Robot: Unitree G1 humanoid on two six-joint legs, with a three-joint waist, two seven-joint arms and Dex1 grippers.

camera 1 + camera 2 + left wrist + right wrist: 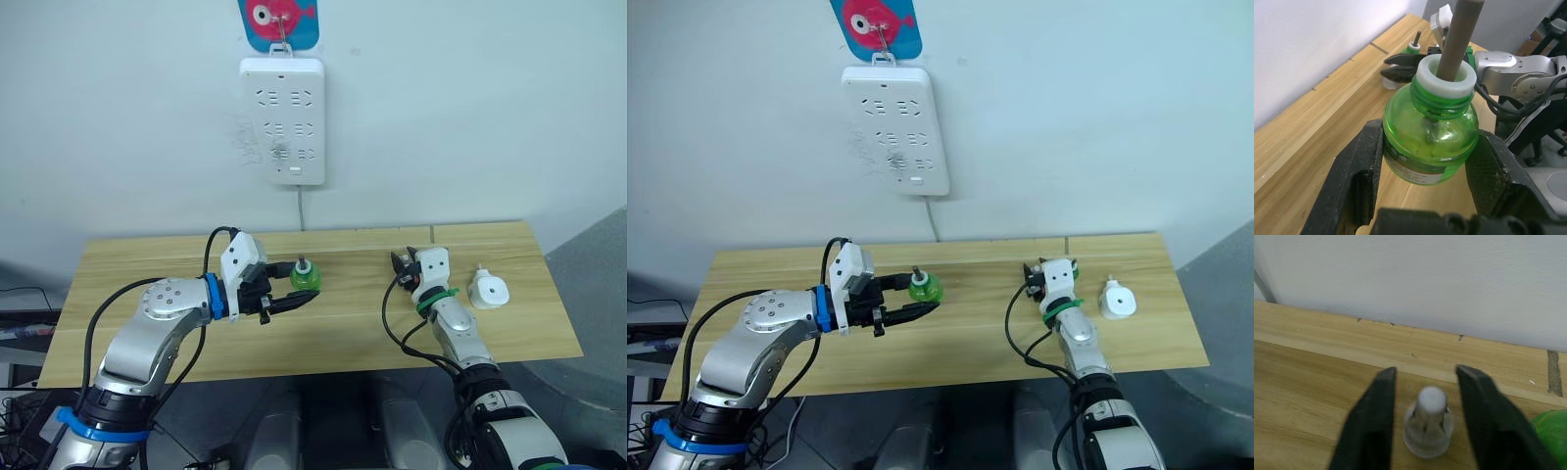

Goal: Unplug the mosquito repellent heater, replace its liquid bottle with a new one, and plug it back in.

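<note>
One heater (pixel 488 291) lies on the wooden worktop (pixel 343 328) towards its right end, just right of the right arm and well apart from the single white power strip (pixel 282 120), which hangs on the wall above the worktop's rear edge with one cord (pixel 300 206) dropping from its underside. A fish sticker (pixel 278 20) sits on the wall above the strip. There are two green bottles. The first bottle (pixel 1430 142) is clamped in the left pincer (pixel 300 286), one black finger pressed to each side of its round belly; a thick bare wick rises from the white collar at its neck. It sits left of the worktop's centre, and its base is clear of the wood. The second bottle (pixel 1411 47) stands on the worktop just beside the right pincer (pixel 1427 371), and it too shows a thin dark rod at its neck; which of the two is the fresh one cannot be told. The right pincer is spread, its two fingers lying to either side of one small whitish cap (pixel 1429 423) that stands upright on the wood, with a gap on each side and no contact. The two pincers are on either side of the middle of the worktop, well apart.
</note>
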